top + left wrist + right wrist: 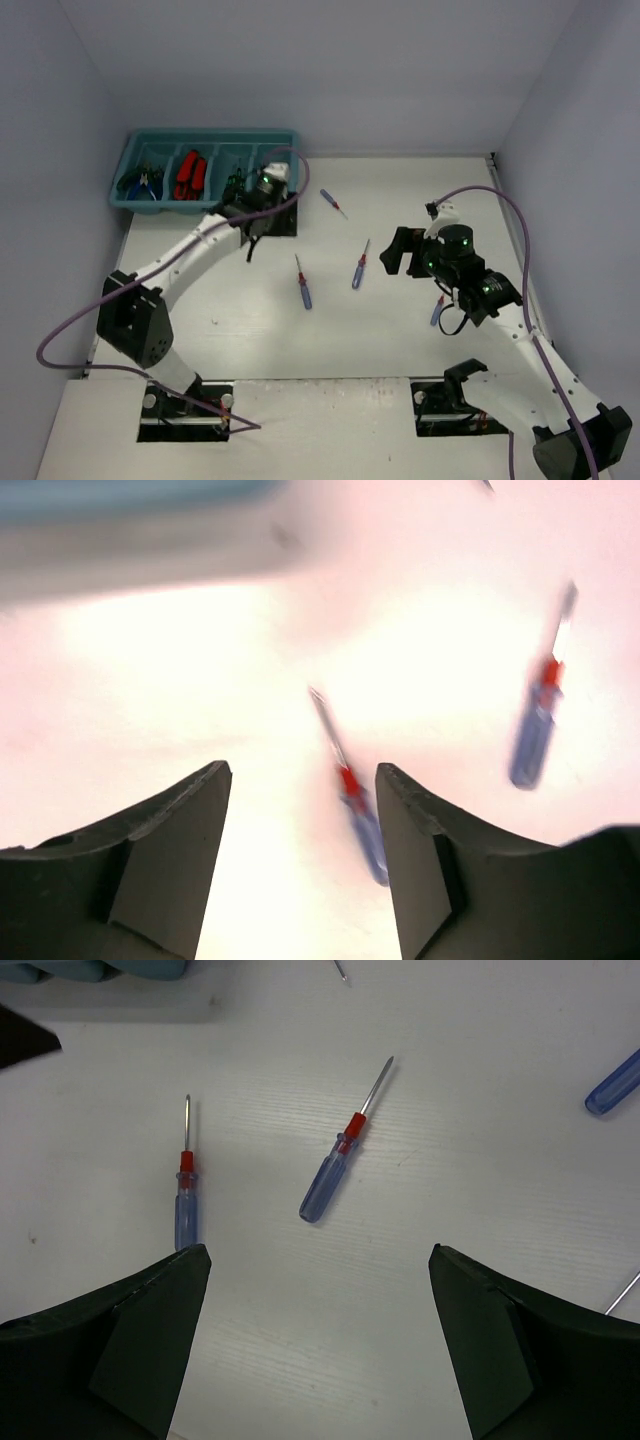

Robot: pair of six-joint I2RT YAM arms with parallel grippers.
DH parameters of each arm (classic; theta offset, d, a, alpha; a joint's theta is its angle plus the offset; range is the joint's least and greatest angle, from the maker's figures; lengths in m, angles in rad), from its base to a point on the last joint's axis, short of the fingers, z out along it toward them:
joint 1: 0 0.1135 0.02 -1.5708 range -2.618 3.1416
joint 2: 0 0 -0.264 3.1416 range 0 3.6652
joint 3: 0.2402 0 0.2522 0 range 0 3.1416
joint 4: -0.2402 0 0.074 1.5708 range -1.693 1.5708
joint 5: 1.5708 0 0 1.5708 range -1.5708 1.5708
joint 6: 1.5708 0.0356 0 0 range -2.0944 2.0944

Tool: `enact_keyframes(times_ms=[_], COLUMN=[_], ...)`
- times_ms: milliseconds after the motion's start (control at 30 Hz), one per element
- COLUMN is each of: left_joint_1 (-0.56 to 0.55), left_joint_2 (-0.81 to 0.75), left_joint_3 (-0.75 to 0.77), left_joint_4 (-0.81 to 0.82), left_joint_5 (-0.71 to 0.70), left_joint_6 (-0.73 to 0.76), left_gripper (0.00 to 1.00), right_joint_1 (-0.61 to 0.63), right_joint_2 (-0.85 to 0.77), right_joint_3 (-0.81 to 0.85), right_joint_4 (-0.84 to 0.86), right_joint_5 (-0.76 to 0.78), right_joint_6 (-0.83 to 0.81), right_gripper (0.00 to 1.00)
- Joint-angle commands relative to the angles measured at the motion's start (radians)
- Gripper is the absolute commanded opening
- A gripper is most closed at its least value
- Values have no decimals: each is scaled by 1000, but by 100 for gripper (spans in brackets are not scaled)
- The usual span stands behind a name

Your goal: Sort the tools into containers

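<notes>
The teal tray [210,140] stands at the back left; its compartments hold blue-handled pliers [143,181] and red utility knives [190,175]. Blue-handled screwdrivers with red collars lie loose on the table: one [333,203] near the tray, two mid-table [302,283] [360,265], and a fourth [437,311] partly under the right arm. My left gripper [252,235] hangs open and empty by the tray's right end, above a screwdriver [358,805] in a blurred wrist view. The right gripper [400,252] is open and empty, with two screwdrivers [185,1200] [340,1155] lying beyond its fingertips.
White walls close in the table at the back and both sides. The left arm's wrist covers part of the tray's right-hand compartments. A further blue handle [612,1085] lies at the right edge of the right wrist view.
</notes>
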State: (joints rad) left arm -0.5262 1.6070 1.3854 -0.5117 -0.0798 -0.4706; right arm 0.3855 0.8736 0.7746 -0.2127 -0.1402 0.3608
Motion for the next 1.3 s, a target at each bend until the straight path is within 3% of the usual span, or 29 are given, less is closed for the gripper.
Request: enact_keyframes(times_ms=[0,133,433,633,700,767,967,1100,1267], left_joint_1=[-130,-266,-298,-298,-298,-298,-264,-106,82], left_joint_2=[-73,-52,72,99,81,60,-53,-25,194], left_joint_3=[-186,-268,-314,-330,-330,-318,-166,6,336], left_joint_4=[80,138,212,210,202,189,90,89,58], left_joint_5=[-74,-118,-110,-117,-119,-125,-195,-129,-38], left_joint_6=[-265,-393,-506,-510,-502,-482,-287,-90,123], left_gripper=[56,56,47,23,9,0,0,0,0], right_joint_1=[-7,-8,-8,-8,-8,-9,-8,-8,-8], right_joint_2=[21,35,21,-1,-2,1,5,5,32], right_joint_3=[38,34,18,3,2,4,17,22,26], right_joint_4=[53,53,53,53,53,53,53,54,53], right_joint_5=[37,43,25,33,36,43,60,68,70], right_joint_6=[-26,-29,-24,-17,-17,-16,-17,-18,-20], right_gripper=[89,89,89,89,89,89,89,89,89])
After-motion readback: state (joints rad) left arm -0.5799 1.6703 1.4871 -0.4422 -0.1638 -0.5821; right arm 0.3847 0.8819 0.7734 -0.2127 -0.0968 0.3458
